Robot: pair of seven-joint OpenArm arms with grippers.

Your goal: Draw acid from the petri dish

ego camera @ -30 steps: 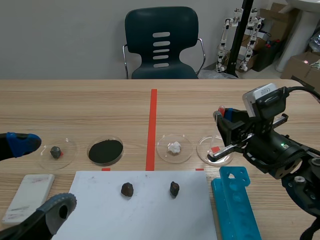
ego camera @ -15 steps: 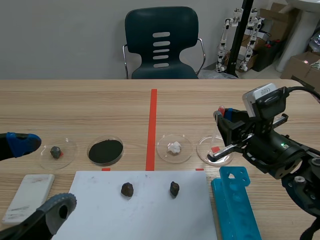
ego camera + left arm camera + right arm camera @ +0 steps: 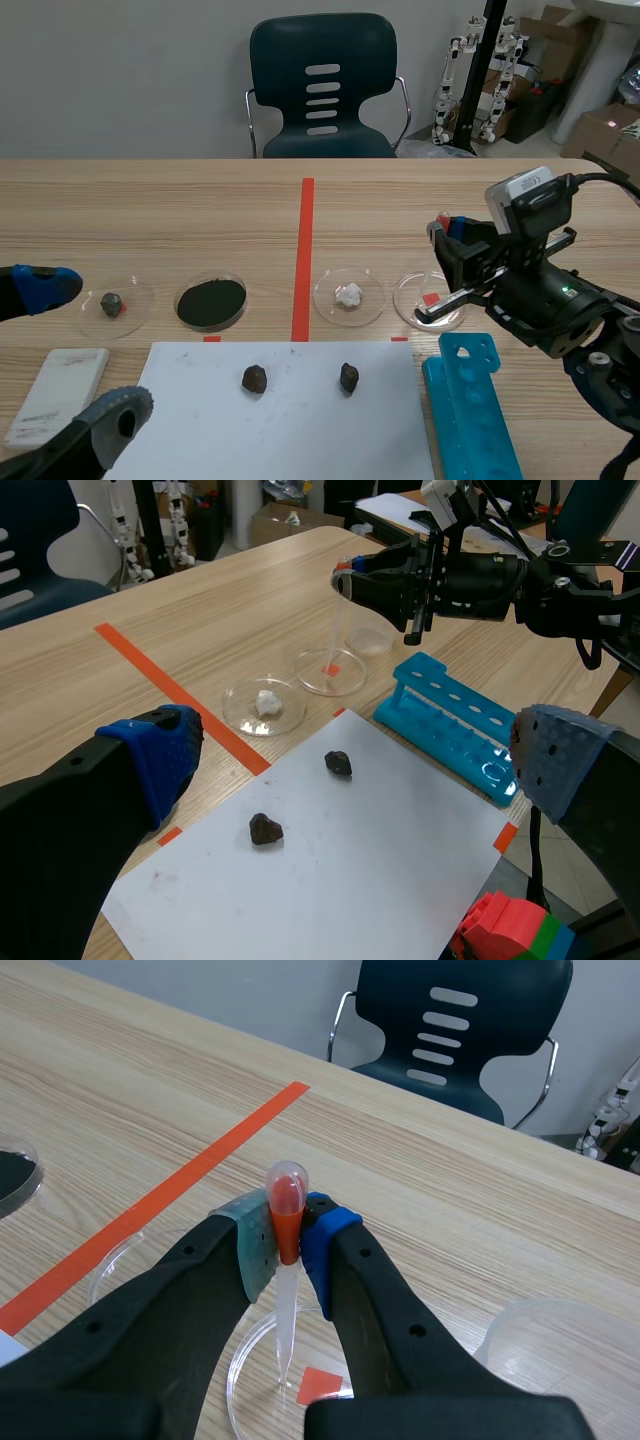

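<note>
My right gripper [image 3: 288,1240] is shut on a clear dropper [image 3: 285,1295], pinching it just under its orange-red bulb. The dropper hangs upright with its tip inside the rim of a clear petri dish [image 3: 243,1358], close to a red square mark seen through the glass. No liquid can be made out in the dish. In the scene view this petri dish [image 3: 408,302] lies right of the red line, under the right gripper [image 3: 450,236]. My left gripper [image 3: 75,350] stands open at the table's near left, far from the dish, holding nothing.
A dish with a white lump [image 3: 348,296], a dish of black powder [image 3: 211,302] and a dish with a grey stone [image 3: 115,304] lie in a row. Two dark stones rest on white paper [image 3: 290,430]. A blue tube rack [image 3: 470,405] sits beside it, a white box [image 3: 55,390] at the left.
</note>
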